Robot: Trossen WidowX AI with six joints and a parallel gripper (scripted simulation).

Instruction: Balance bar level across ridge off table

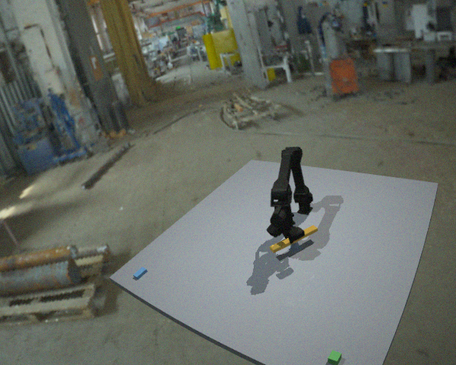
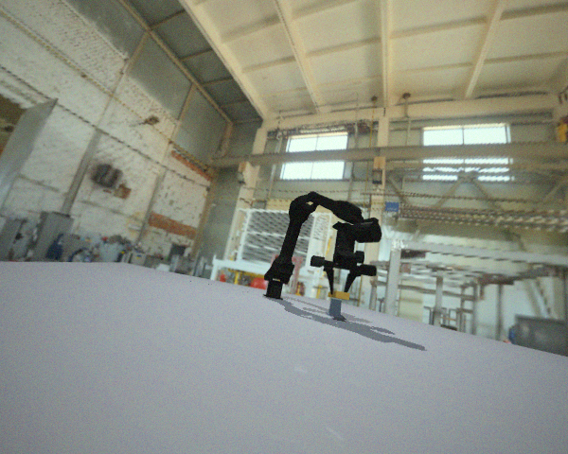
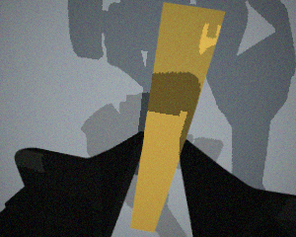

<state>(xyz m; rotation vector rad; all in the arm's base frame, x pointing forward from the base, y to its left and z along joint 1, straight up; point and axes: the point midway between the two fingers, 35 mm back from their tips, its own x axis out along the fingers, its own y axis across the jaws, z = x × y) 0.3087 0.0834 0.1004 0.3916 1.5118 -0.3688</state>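
The black gripper [image 1: 289, 234] pinches a yellow bar [image 1: 293, 239] at its middle between the jaws, holding it level just above the grey ridge [image 2: 335, 307] on the table [image 1: 204, 251]

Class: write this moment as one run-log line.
gripper: shut on bar | bar: over ridge | release: pending
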